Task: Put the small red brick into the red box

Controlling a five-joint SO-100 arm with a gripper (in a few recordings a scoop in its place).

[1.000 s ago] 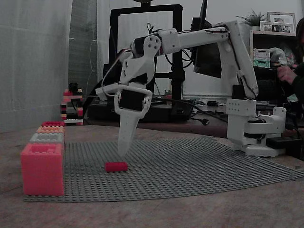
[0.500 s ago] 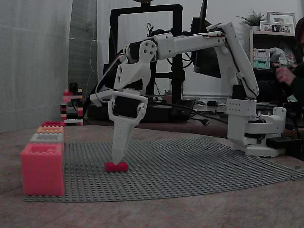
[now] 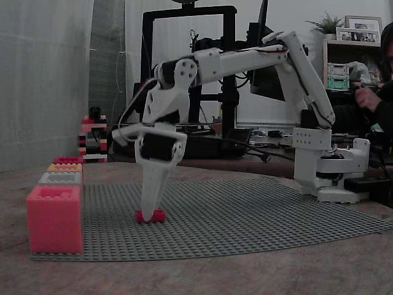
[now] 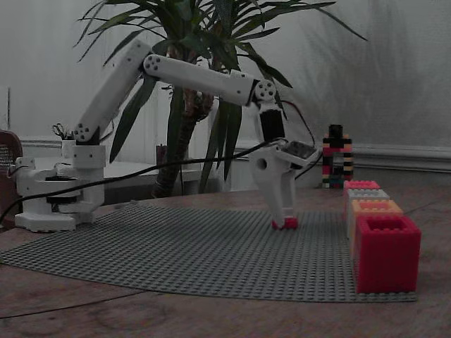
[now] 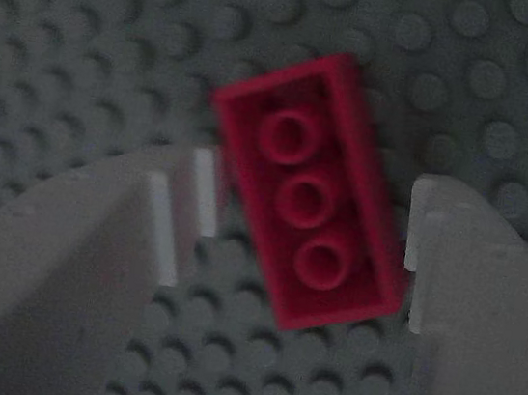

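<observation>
The small red brick [image 5: 307,203] lies slanted on the grey studded baseplate [image 3: 245,215], hollow underside up. My gripper [image 5: 310,218] is open and lowered around it, with one white finger [image 5: 138,269] to its left and the other [image 5: 469,303] close by its lower right corner. In both fixed views the gripper [image 3: 149,211] [image 4: 284,218] stands tip-down on the brick [image 3: 151,216] [image 4: 285,223]. The red box [image 4: 384,253] is nearest in one fixed view and at the far end of the row [image 3: 67,160] in the other.
Along the baseplate's edge stand a pinkish-red box [image 3: 54,218], a grey box [image 3: 60,178] and an orange box [image 3: 64,167]. A small brick tower [image 4: 336,156] stands behind. The arm's base [image 3: 328,166] sits at the plate's far side, near a person's hand [image 3: 370,95].
The gripper has come down and moved left in the fixed view, from above and right of the brick to tip-down around it. The brick has hardly moved.
</observation>
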